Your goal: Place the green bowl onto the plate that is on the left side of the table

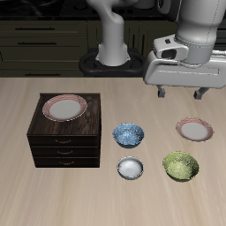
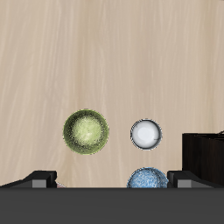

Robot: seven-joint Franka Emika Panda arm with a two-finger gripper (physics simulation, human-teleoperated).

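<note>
The green bowl (image 1: 180, 165), mottled yellow-green, sits on the table near the front edge. It also shows in the wrist view (image 2: 86, 131). The plate on the right side of the table (image 1: 194, 130), white with a pink rim, lies just behind the bowl and is bare. My gripper (image 1: 182, 92) hangs high above the table, over the area behind that plate, well apart from the bowl. Its jaws stand wide apart and hold nothing. In the wrist view the gripper (image 2: 114, 179) shows its two fingertips (image 2: 39, 178) far apart.
A blue patterned bowl (image 1: 128, 134) and a small white bowl (image 1: 130, 167) stand mid-table, beside the green bowl. A dark wooden drawer cabinet (image 1: 66, 148) carries a second pink-rimmed plate (image 1: 64, 108) on top. The robot base (image 1: 113, 53) stands at the back.
</note>
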